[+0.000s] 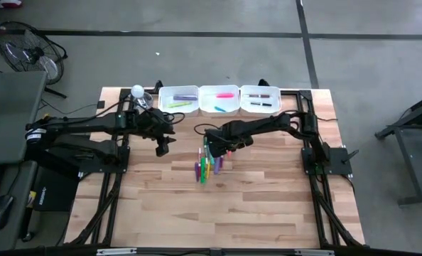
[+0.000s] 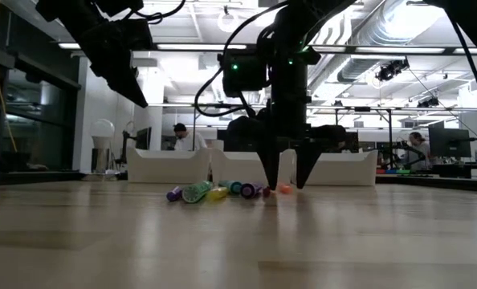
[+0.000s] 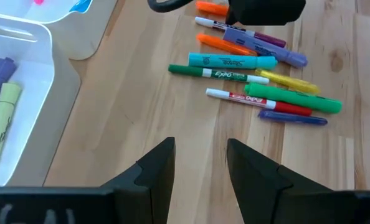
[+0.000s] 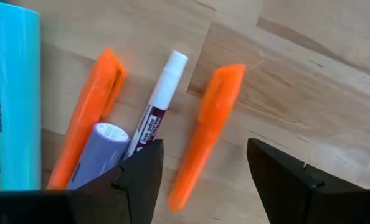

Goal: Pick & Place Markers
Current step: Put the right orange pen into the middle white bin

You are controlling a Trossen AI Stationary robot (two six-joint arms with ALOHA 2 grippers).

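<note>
A pile of markers (image 1: 207, 167) in green, purple, teal, yellow, red and orange lies flat at mid-table; it also shows in the left wrist view (image 3: 260, 78). My right gripper (image 4: 200, 174) is open and low over the pile's far end. Its fingers stand on either side of a lone orange marker (image 4: 207, 134), which lies flat on the wood (image 2: 284, 189), and they do not touch it. Another orange marker (image 4: 88, 112), a white-tipped purple one (image 4: 157, 109) and a teal one (image 4: 10, 93) lie beside it. My left gripper (image 3: 200, 162) is open and empty. It hangs above the table left of the pile (image 1: 163, 148).
Three white trays (image 1: 178, 108) (image 1: 219, 109) (image 1: 260, 108) stand in a row at the far edge, each holding a few markers. A white bulb-like object (image 1: 136, 91) stands left of them. Bare wood lies toward the near edge. People sit in the room beyond (image 2: 180, 132).
</note>
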